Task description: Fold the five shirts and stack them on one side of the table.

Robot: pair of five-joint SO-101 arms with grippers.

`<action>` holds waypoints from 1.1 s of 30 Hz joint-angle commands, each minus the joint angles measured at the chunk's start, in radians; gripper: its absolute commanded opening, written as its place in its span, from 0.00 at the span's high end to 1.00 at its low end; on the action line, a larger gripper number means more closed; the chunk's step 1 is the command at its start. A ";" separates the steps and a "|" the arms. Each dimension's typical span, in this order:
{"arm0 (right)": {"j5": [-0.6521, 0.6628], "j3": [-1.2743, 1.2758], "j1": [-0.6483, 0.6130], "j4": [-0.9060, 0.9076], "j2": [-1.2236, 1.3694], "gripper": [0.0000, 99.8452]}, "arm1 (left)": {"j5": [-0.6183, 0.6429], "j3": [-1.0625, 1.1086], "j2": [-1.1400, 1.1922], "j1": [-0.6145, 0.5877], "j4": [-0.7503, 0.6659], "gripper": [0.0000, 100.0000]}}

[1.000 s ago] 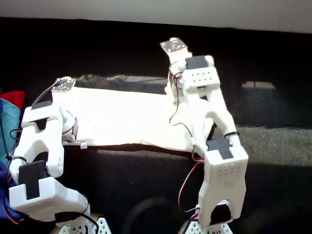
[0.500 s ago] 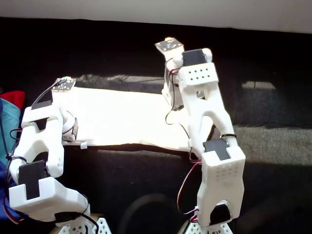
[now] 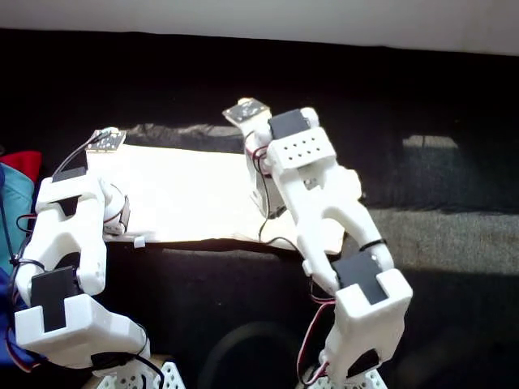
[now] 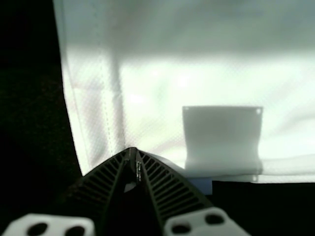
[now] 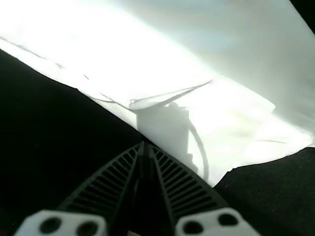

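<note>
Left arm (image 3: 69, 235) sits low at the near left. The left pincer (image 4: 134, 158) has its tips pressed together on the near left corner of the white shirt (image 4: 197, 73), with a sliver of cloth between them, so it's pinching. My read: it anchors that end so the cloth can't slide.

Right arm (image 3: 316, 186) leans in over the shirt's right part. The right pincer (image 5: 143, 147) is also pressed together, at the cloth edge (image 5: 172, 73), and a raised crease lies beyond the tips. It looks like it's moving above the cloth with nothing between the tips.

The shirt (image 3: 186, 190) lies flat mid-counter between the arms, with its long axis running left-right, parallel to the near edge. I can't tell which end is the collar; stitch lines run along the left edge.

Red and blue cloth (image 3: 15, 194) lies at the far left, apart from the shirt; possibly the stack side. The dark counter (image 3: 454, 97) continues behind.
</note>
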 commanded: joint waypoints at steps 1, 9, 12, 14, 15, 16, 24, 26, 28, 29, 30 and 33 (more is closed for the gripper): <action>-0.006 0.174 -0.016 -0.108 -0.104 0.99 | -0.003 0.004 0.004 0.015 -0.015 0.99; -0.008 0.248 -0.022 -0.320 -0.122 0.99 | -0.003 0.004 0.004 0.015 -0.015 0.99; -0.008 0.259 -0.022 -0.381 -0.119 0.99 | -0.003 0.004 0.004 0.015 -0.015 0.99; -0.008 0.252 -0.022 -0.390 -0.120 0.99 | -0.003 0.004 0.004 0.015 -0.015 0.99; -0.008 0.249 -0.022 -0.390 -0.120 0.99 | -0.003 0.004 0.004 0.015 -0.015 0.99; -0.008 0.248 -0.022 -0.392 -0.120 0.99 | -0.003 0.004 0.004 0.015 -0.015 0.99; -0.008 0.280 -0.071 -0.463 -0.061 0.99 | -0.003 0.004 0.004 0.015 -0.015 0.99; -0.008 0.280 -0.073 -0.490 -0.033 0.99 | -0.003 0.004 0.004 0.015 -0.015 0.99; -0.009 0.280 -0.070 -0.518 -0.008 0.99 | -0.003 0.004 0.004 0.015 -0.015 0.99; -0.009 0.280 -0.065 -0.526 0.001 0.99 | -0.003 0.004 0.004 0.015 -0.015 0.99; -0.009 0.282 -0.064 -0.530 0.012 0.99 | -0.003 0.004 0.004 0.015 -0.015 0.99; -0.009 0.289 -0.059 -0.529 0.045 0.99 | -0.003 0.004 0.004 0.015 -0.015 0.99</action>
